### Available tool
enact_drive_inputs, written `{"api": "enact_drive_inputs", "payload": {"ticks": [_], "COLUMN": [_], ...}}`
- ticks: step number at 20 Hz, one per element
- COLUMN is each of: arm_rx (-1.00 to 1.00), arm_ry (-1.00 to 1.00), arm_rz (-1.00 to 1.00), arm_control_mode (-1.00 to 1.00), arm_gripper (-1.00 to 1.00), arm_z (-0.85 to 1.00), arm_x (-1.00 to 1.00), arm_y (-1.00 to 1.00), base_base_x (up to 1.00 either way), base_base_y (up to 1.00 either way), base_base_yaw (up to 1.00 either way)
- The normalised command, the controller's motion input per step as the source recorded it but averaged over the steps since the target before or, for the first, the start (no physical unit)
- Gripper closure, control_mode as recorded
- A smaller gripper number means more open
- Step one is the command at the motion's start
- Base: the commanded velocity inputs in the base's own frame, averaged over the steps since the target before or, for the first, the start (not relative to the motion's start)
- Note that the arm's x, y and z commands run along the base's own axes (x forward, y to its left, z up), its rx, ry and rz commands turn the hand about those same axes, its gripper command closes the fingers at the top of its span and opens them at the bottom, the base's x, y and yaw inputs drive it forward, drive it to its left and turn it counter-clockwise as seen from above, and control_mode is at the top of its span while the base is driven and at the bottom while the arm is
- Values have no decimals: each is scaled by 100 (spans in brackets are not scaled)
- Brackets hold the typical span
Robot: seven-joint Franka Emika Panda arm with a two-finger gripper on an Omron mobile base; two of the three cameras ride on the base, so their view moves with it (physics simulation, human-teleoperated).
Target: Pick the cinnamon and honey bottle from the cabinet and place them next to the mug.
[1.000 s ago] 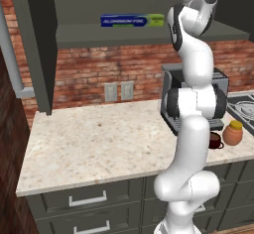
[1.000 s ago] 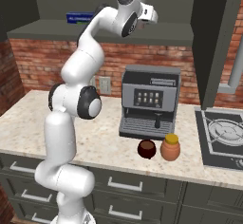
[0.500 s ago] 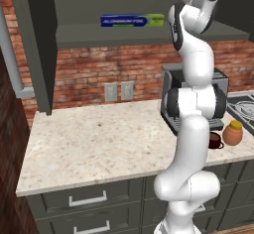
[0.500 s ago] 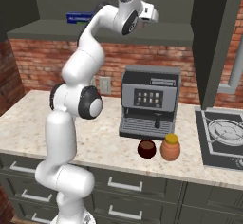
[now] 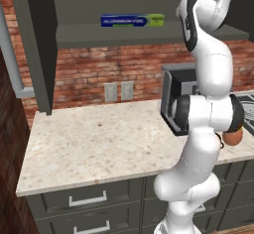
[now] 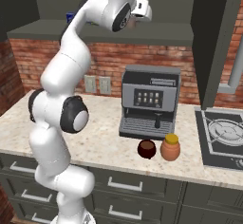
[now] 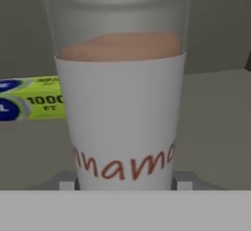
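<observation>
The two light grey fingers (image 7: 67, 181) are seen at the bottom of the hand view, closed against the lower sides of the cinnamon (image 7: 120, 85), one at its 7 o'clock and one at its 5 o'clock. The shaker is held upright between them, with a white label lettered in red and tan powder visible through the clear upper part. At 9 o'clock from the shaker, further back, a blue and green foil box (image 7: 30, 98) is seen lying on the grey shelf.

In the right base view the gripper (image 6: 137, 19) is seen at the shelf of the cabinet (image 6: 161, 32), at 12 o'clock above the coffee machine (image 6: 149, 102). The shaker itself cannot be made out there. In the left base view the foil box (image 5: 132, 20) is seen on the shelf, at 9 o'clock from the raised arm, and the hand is hidden behind the arm's upper links.

On the counter (image 6: 107, 137), in front of the coffee machine, the mug (image 6: 147, 148) is set at 6 o'clock from the machine's drip tray. The honey bottle (image 6: 170, 147) is stood just beside the mug, at its 3 o'clock, with its yellow lid on. A stove (image 6: 223, 135) is seen at 3 o'clock from the bottle. In the left base view part of the honey bottle (image 5: 233, 136) is glimpsed past the arm at the right edge.
</observation>
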Motion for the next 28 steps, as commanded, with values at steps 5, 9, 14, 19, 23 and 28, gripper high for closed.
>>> {"api": "enact_drive_inputs", "payload": {"ticks": [5,9,14,19,23,28], "arm_rx": [0,0,-1,0,-2,-1], "arm_ry": [-10,-11,-5,6,10,2], "arm_rz": [0,-4,-23,-42,-67,-72], "arm_control_mode": [-100,-100,-100,-100,-100,-100], "arm_gripper": [100,100,100,100,100,100], "arm_z": [-27,-1,-19,-34,-67,-63], "arm_x": [-100,-100,-98,-70,-23,21], "arm_y": [28,25,18,25,2,0], "base_base_x": [0,0,0,0,0,0], "base_base_y": [0,0,0,0,0,0], "base_base_yaw": [0,0,0,0,0,0]}}
